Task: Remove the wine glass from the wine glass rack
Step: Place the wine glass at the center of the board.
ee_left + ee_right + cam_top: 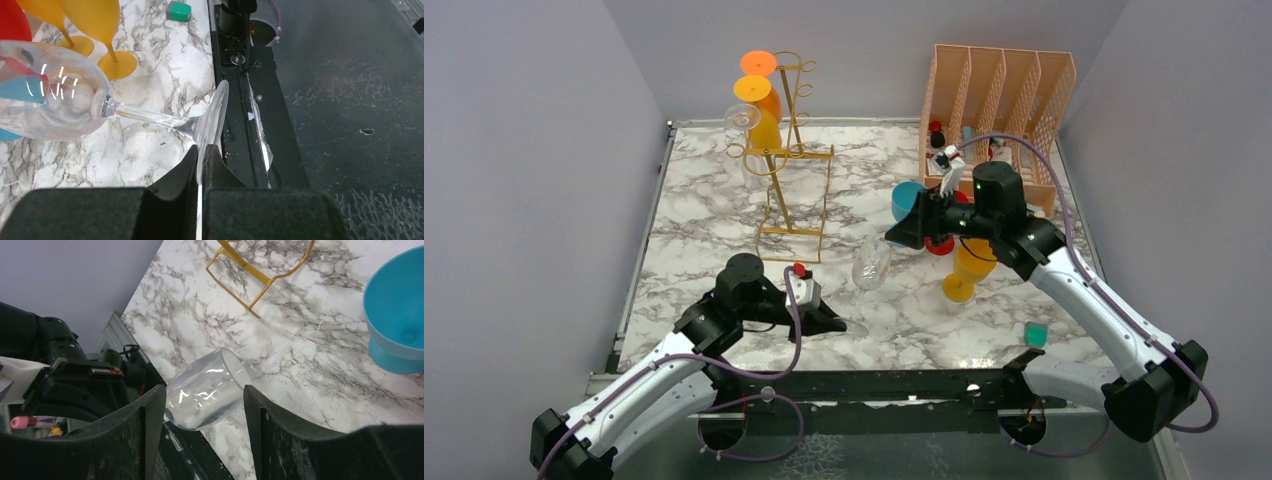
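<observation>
1. The clear wine glass (871,265) is off the gold wire rack (794,165) and lies tilted over on its side above the worktop (714,230), near the middle and well apart from the rack.
2. The left gripper (201,150) is clenched on the rim of the glass's round foot. In the left wrist view the foot stands on edge between the two fingers. The stem runs away from them to the bowl (whether the bowl rests on the marble, I cannot tell).
3. The right gripper (204,390) is released, jaws spread. In its own wrist view the bowl of the glass shows in the gap between the fingers, open mouth towards the upper right. I cannot tell whether either finger touches the bowl.
4. Just beside the right gripper are a blue glass (909,198) and a red glass (941,245).
5. Two yellow glasses (107,30) stand with their feet on the marble, near the clear bowl.
6. A small green block (1035,334) lies at the near right edge of the worktop.
7. On the rack, an orange glass (759,65), a yellow one and a second clear one hang by their feet on its left side.
8. A peach file organiser (999,95) stands at the far right corner, behind the right arm, with small things in its compartments.
</observation>
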You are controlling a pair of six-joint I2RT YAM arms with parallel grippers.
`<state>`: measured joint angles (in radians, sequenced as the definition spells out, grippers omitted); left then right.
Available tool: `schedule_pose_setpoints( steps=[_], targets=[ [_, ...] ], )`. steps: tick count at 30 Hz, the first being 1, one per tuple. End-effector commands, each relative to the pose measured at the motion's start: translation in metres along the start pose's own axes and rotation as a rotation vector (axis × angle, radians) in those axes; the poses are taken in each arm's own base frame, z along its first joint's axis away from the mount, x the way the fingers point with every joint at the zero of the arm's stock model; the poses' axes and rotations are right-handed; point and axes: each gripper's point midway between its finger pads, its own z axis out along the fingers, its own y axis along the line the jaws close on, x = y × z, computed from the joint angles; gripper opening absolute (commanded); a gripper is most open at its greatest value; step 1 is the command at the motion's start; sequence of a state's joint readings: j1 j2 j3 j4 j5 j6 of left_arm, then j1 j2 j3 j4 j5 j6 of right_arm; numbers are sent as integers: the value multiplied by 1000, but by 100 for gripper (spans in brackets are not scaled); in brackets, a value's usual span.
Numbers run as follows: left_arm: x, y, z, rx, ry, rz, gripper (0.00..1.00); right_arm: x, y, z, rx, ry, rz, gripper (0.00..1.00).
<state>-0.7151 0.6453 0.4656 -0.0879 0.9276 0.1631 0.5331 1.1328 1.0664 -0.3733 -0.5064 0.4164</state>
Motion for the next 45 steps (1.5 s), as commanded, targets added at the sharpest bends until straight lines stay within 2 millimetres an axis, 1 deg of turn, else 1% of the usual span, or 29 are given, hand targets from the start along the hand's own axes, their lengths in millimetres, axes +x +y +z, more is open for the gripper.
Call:
schedule_pose_setpoints(
  steps=[1, 4, 7, 10, 15, 18, 21, 27, 29, 36, 38, 43, 45],
  targets=[
    [-18, -10, -1, 67, -70, 182, 0, 12, 18, -1, -139, 122, 16, 62],
    [-21, -14, -4, 71, -83, 203, 0, 16, 15, 3, -145, 156, 18, 63],
    [-26, -16, -6, 71, -96, 220, 0, 15, 10, 6, -125, 183, 21, 63],
    [-32, -19, -8, 76, -109, 233, 0, 16, 12, 8, -148, 192, 7, 63],
    [-37, -22, -9, 87, -118, 245, 0, 21, 31, 8, -292, 252, 15, 63],
    [-38, -23, -9, 96, -120, 252, 0, 29, 50, 3, -448, 312, 46, 63],
    [-40, -21, -9, 82, -123, 264, 0, 38, 61, -4, -559, 378, 90, 59],
    [-36, -15, -7, 69, -106, 259, 0, 45, 72, -17, -657, 422, 123, 44],
    [-34, -13, -6, 63, -96, 257, 0, 47, 76, -22, -699, 437, 133, 43],
    [-30, -1, -5, 14, -68, 265, 0, 54, 81, -32, -770, 476, 168, 42],
    [-27, 2, -5, -1, -55, 262, 0, 55, 82, -34, -779, 481, 167, 39],
    [-21, 16, -6, -68, -24, 260, 0, 57, 85, -39, -810, 488, 173, 29],
    [-18, 19, -6, -85, -14, 261, 0, 57, 86, -41, -815, 486, 170, 29]
  ],
)
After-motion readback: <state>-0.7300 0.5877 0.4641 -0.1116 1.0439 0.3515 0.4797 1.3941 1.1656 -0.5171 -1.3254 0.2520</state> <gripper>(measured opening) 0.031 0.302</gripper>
